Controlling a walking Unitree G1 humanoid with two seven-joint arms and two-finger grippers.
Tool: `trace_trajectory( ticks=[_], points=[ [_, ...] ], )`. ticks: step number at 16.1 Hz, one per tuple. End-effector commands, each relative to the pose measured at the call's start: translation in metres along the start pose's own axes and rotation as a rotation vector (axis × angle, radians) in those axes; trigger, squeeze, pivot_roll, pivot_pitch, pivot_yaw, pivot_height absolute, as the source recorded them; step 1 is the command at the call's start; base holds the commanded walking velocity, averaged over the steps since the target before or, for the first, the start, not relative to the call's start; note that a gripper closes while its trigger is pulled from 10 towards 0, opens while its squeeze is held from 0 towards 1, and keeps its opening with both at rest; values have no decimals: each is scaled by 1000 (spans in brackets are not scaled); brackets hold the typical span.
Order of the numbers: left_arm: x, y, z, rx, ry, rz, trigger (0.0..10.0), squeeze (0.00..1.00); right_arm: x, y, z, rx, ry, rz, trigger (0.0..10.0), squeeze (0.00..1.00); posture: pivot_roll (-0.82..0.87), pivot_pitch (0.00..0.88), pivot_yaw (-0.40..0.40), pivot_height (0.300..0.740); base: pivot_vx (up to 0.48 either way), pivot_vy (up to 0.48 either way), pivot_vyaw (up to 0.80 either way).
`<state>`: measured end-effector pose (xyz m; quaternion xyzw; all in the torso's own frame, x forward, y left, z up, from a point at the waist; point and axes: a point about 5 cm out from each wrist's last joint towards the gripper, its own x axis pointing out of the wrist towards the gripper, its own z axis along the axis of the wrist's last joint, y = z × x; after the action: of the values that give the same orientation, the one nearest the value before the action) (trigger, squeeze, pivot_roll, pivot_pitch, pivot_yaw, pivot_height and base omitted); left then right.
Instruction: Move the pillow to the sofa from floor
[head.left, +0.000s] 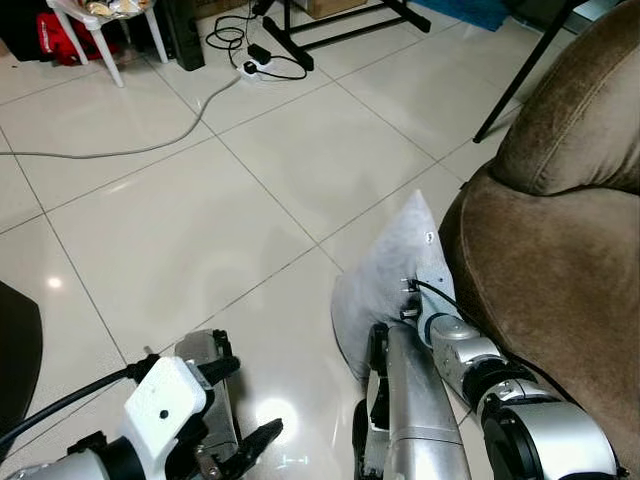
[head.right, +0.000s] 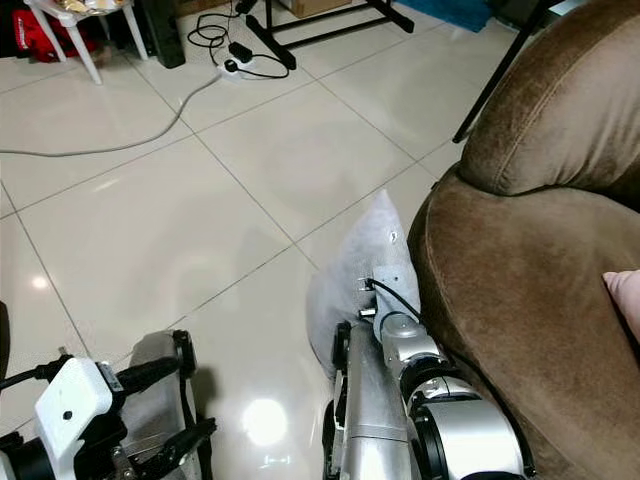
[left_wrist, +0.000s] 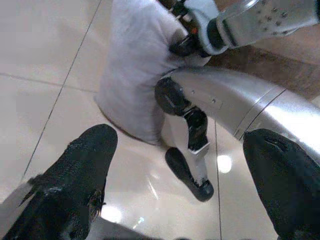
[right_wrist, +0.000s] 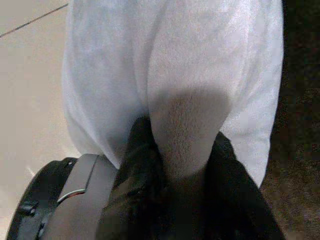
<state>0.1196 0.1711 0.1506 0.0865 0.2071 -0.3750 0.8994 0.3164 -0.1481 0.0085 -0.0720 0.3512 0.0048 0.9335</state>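
White pillow (head.left: 385, 285) stood on the floor tiles (head.left: 200, 210) against the brown sofa (head.left: 560, 260), pinched by the right gripper (right_wrist: 182, 150); left gripper (left_wrist: 175, 195) gaped wide, empty. Grasp made; lifting onto the sofa seemed next

Brown sofa (head.left: 560, 250) blocks three o'clock, touching the pillow (head.left: 395, 275); bare floor (head.left: 180, 220) lies open from nine to twelve.

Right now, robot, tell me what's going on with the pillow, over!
Right hand pinching a fold of the white pillow. Pillow upright on the floor tiles, leaning against the brown sofa. Left hand open, holding nothing.
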Motion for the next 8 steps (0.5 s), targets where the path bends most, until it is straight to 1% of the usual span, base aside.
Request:
trace_trajectory(
  ticks=[1,2,4,6,8],
  points=[
    [-2,0,-4,-1,17,18,10000,55,-1,11,-18,15,77,55,0,0,123,154,-82,497,0,0,0],
    [-1,1,-6,-5,21,24,10000,51,-1,13,-18,14,77,63,0,0,125,143,-83,497,0,0,0],
    [-1,3,-10,-13,30,38,10000,47,-1,17,-19,47,83,80,0,0,134,125,-83,497,0,0,0],
    [-2,4,-12,-9,36,44,10000,51,-2,22,-21,52,89,90,0,0,148,100,-81,497,0,0,0],
    [-1,8,-12,2,30,56,10000,51,-3,31,-18,64,73,116,0,0,159,77,-77,497,0,0,0]
  ],
)
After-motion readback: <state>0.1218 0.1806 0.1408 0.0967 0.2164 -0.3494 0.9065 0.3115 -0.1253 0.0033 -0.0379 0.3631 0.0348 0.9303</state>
